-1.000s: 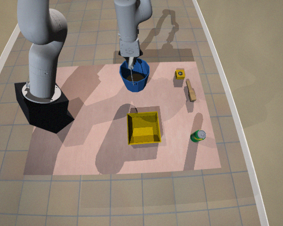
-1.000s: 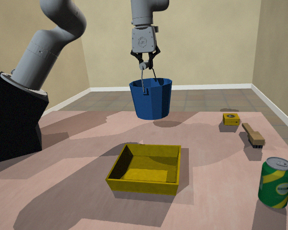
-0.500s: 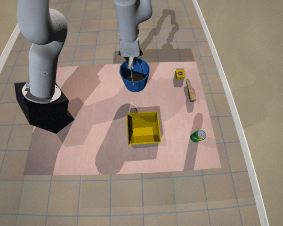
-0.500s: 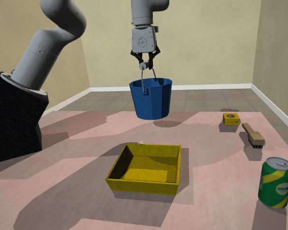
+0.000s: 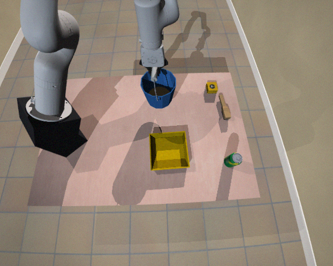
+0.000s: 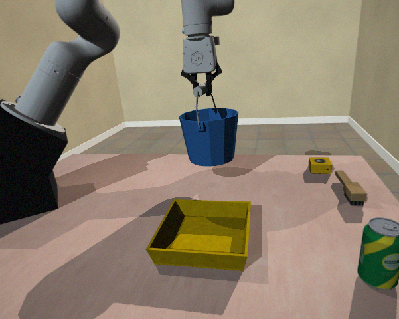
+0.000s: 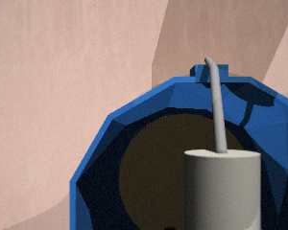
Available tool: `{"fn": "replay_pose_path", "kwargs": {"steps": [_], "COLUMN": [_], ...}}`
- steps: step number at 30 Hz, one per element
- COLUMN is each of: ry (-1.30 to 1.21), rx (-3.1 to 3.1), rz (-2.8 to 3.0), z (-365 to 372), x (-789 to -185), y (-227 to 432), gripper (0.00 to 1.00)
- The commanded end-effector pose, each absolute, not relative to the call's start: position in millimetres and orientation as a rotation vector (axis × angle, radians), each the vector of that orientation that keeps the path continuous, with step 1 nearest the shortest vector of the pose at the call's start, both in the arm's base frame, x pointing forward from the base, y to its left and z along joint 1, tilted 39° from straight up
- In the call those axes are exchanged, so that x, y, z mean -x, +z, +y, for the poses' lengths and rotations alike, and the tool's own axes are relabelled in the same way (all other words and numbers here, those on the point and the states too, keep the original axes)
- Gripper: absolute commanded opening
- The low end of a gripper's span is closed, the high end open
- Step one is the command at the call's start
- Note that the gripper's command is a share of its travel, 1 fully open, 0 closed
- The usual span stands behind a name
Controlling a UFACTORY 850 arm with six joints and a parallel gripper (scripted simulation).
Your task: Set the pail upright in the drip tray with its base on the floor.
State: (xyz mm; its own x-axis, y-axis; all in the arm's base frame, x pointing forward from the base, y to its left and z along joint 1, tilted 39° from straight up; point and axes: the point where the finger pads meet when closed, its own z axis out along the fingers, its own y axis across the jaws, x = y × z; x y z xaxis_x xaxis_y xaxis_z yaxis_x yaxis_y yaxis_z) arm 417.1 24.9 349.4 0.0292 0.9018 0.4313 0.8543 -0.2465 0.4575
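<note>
The blue pail hangs upright in the air by its grey wire handle, well above the pink mat; it also shows in the exterior view and from above in the wrist view. My gripper is shut on the handle's grip at the top of the bail. The yellow drip tray sits on the mat nearer the camera than the pail, square and empty. The pail is behind the tray, not over it.
A small yellow box, a wooden brush and a green can stand at the mat's right side. The arm's black base is at the left.
</note>
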Motion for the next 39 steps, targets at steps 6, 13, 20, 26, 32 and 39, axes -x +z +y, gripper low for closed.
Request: {"fn": "replay_pose_path", "kwargs": {"steps": [6, 13, 20, 26, 32, 39], "ry": [1.020, 1.020, 1.020, 1.020, 1.019, 1.019], "rx": [-2.200, -2.200, -2.200, -2.200, -2.200, -2.200], "rz": [1.882, 1.882, 1.882, 1.882, 1.882, 1.882], "z": [24, 23, 21, 18, 14, 9], "x": [-418, -418, -418, -418, -419, -420], "y": [350, 350, 349, 348, 346, 345], "gripper": [0.00, 0.00, 0.00, 0.00, 0.00, 0.00]}}
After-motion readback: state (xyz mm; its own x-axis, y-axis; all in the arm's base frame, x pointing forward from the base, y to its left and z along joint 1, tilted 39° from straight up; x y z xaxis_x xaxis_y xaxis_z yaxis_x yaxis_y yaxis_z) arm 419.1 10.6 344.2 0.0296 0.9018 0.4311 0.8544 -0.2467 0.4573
